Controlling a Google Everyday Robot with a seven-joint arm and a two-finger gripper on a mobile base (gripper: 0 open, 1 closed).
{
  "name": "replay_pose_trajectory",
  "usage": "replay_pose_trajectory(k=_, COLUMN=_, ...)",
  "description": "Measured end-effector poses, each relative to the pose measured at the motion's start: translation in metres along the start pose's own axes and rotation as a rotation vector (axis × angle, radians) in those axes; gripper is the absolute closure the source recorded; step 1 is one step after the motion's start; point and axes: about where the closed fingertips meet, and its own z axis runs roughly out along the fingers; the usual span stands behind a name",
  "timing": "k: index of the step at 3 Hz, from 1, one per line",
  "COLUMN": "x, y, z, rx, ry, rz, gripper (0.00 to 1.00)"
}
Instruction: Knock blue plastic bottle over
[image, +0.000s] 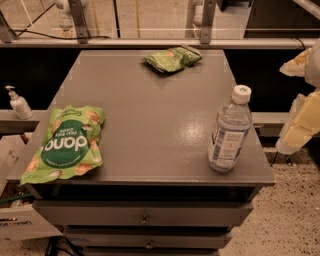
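Note:
The blue plastic bottle (229, 131) stands upright near the front right corner of the grey table (150, 115). It is clear with a bluish tint, a white cap and a pale label. My gripper (300, 127) shows as pale cream parts at the right edge of the view, off the table and to the right of the bottle, with a gap between them. It touches nothing.
A large green chip bag (66, 142) lies flat at the front left. A smaller green bag (172, 58) lies at the back. A small white pump dispenser (18, 103) stands on a ledge left of the table. Drawers sit below the tabletop.

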Motion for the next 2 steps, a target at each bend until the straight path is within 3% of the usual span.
replay_pose_trajectory(k=2, x=0.0203, y=0.003, z=0.0164, rx=-0.062, ry=-0.243, rz=0.189, gripper=0.0)
